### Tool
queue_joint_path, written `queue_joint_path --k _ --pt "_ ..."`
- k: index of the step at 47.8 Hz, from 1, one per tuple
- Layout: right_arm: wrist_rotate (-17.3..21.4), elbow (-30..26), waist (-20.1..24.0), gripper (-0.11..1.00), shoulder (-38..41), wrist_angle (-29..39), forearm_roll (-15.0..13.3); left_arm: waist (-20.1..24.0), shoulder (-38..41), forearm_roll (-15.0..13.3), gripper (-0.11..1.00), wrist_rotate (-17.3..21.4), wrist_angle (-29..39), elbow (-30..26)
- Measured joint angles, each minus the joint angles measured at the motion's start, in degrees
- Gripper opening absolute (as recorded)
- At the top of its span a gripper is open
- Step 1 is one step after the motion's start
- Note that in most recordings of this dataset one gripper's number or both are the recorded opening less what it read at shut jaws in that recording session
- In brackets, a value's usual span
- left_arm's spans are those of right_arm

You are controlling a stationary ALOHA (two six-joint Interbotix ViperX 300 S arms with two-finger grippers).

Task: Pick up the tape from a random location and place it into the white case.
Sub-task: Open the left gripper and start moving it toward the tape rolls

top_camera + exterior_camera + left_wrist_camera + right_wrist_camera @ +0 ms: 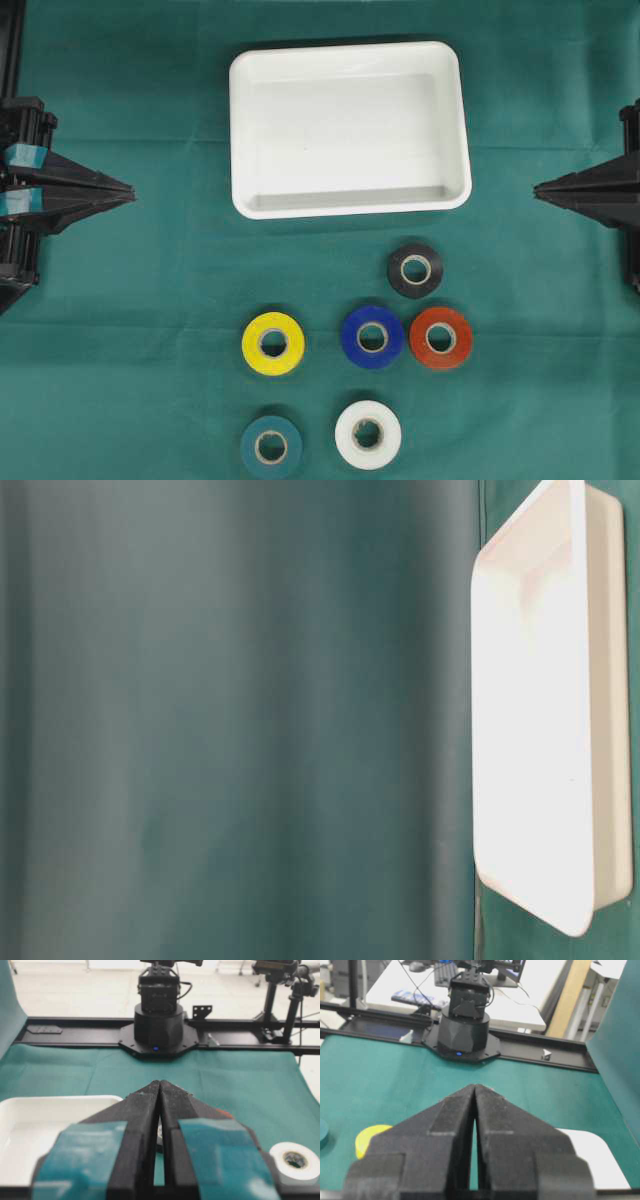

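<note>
6 tape rolls (372,337) lie below the white case (349,128)

A green cloth (120,350) lies flat under me. Straight ahead of me, at the cloth's far edge, runs a black rail (75,1035). Behind it, to my right, stand black stands (271,1005).

Tray (350,205) is set mid-tabletop (130,330), between the two arms. Six tape rolls (372,337) are laid flat in a cluster below it, apart from the tray.
</note>
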Motion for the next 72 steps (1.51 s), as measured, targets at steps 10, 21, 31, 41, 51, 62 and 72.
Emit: queue_joint_path --k 10,21,31,41,51,62,72 --pt "0.6 -1.1 0.0 0.0 0.3 3.3 0.1 0.0 1.2 0.0 0.01 0.3 4.7 -1.8" --pt "0.7 -2.1 -0.2 0.0 0.3 5.6 0.0 0.0 1.3 0.0 0.01 0.3 5.2 -2.3" --pt "0.8 -2.3 -0.6 0.01 0.3 7.6 0.1 0.1 1.3 0.0 0.32 0.3 5.4 -2.4" --pt "2.8 -2.5 -0.6 0.5 0.3 9.5 0.3 0.0 1.4 0.0 0.91 0.4 5.8 -2.4" --pt "3.4 -2.7 -2.6 0.91 0.3 11.4 0.3 0.0 1.4 0.0 0.98 0.4 5.9 -2.4" --pt "3.5 -2.8 -3.7 0.91 0.3 11.8 0.3 0.0 1.4 0.0 0.98 0.4 6.2 -2.4" --pt "3.5 -2.8 -3.7 0.91 0.3 11.9 0.3 -0.4 1.4 0.0 0.98 0.4 6.9 -2.4"
